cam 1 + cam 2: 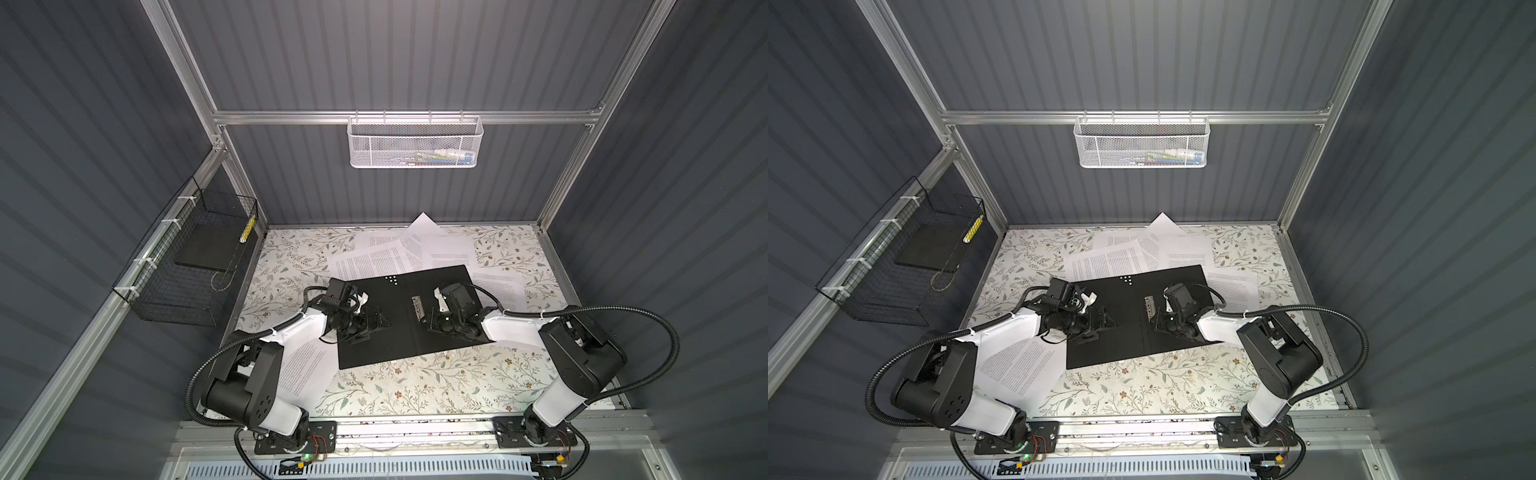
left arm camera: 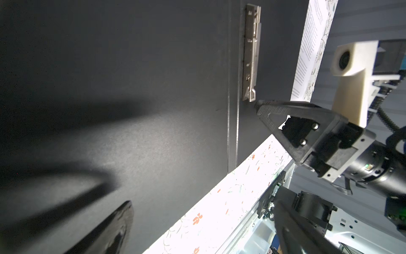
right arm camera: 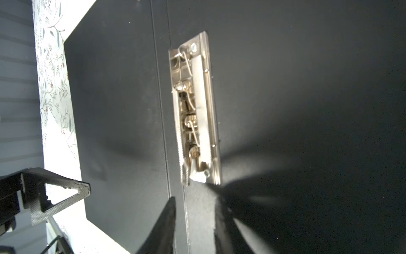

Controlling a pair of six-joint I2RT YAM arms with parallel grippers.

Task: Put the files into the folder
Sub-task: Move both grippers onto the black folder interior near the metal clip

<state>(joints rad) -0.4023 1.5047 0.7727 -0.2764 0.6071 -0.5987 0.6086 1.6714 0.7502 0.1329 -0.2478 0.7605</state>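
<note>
Right gripper: jaws narrowly parted, pinching nothing, tips just short of near end of clip. Clip's long axis runs straight ahead of it, along spine of open folder. Right arm nearer than left. Files loose behind folder

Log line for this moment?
folder open flat | files loose, none inside | right tool at clip | left tool over left flap

Files partly under folder; contents of white basket indistinct, perhaps pens.
</note>
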